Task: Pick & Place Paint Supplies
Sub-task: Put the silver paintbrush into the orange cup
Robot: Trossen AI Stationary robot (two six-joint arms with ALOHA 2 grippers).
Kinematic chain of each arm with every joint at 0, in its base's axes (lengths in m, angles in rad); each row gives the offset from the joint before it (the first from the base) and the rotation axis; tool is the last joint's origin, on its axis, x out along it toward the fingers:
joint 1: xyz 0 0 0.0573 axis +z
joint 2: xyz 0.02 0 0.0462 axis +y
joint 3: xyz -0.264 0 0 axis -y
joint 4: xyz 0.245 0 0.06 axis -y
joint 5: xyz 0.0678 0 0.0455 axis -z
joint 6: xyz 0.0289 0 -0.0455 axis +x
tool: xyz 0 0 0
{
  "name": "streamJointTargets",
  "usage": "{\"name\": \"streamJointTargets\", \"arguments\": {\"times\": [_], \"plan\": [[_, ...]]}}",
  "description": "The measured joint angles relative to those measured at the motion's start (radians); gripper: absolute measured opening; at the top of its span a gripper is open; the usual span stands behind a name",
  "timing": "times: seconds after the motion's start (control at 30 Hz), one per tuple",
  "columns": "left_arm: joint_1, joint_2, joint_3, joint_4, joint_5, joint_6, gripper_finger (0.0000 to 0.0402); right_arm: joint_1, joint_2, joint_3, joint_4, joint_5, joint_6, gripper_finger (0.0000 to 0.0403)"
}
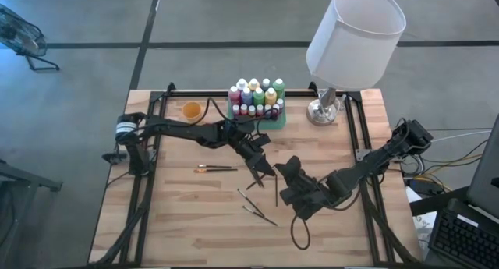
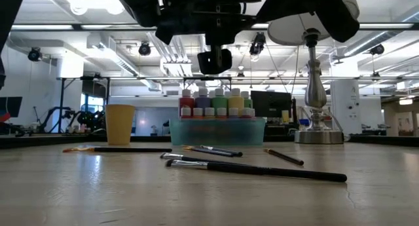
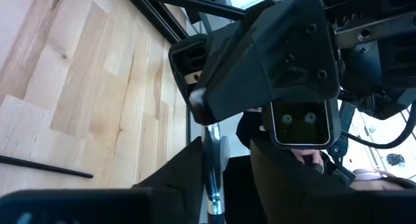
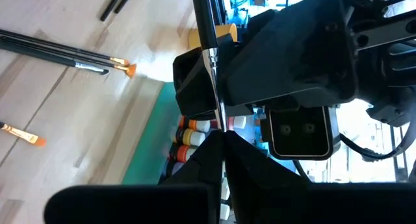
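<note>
My right gripper [image 4: 224,143] is shut on a thin dark-handled paintbrush [image 4: 207,49] above the middle of the table. My left gripper [image 3: 224,185] faces it from the table's left, open, one finger on either side of the brush's silver ferrule [image 3: 212,165]; whether either finger touches it I cannot tell. In the high view the two grippers meet, left [image 1: 263,168] and right [image 1: 287,171]. Several more brushes [image 1: 216,169] lie flat on the wood. The paint bottles [image 1: 256,96] stand in the green tray [image 1: 274,122] at the far edge. My right gripper pinches the paintbrush between its two fingers at the end just past the silver ferrule [image 4: 220,123]. The brush runs straight on out of the fingers toward my left gripper. It is lifted clear of the table.
An orange cup [image 1: 192,110] stands left of the tray. A lamp with a white shade [image 1: 355,35] has its metal base [image 1: 323,111] at the far right. Loose brushes [image 1: 257,213] lie near the middle, and a dark cable loop [image 1: 300,234] lies toward the near edge.
</note>
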Motion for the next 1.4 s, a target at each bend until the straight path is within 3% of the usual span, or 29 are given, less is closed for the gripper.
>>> {"name": "streamJointTargets", "arguments": {"times": [0.23, 0.57, 0.93, 1.2, 1.4], "plan": [[0.0, 0.0, -0.002, -0.003, -0.002, 0.001, 0.0072, 0.0, -0.001, -0.002, 0.002, -0.002, 0.003, 0.0008], [0.0, 0.0, -0.003, -0.013, -0.01, 0.007, 0.0032, 0.001, -0.001, -0.004, 0.001, -0.005, 0.0, 0.0008], [-0.001, 0.0, -0.003, -0.032, -0.016, 0.04, 0.0025, 0.001, -0.001, -0.002, -0.002, -0.014, 0.043, 0.0011], [-0.001, 0.0, -0.003, -0.03, -0.017, 0.062, 0.0024, 0.0, -0.005, 0.008, -0.016, 0.003, 0.221, 0.0076], [0.0, -0.018, -0.003, -0.035, -0.03, 0.146, 0.0024, -0.001, -0.033, 0.008, -0.201, 0.014, 0.534, 0.0136]]}}
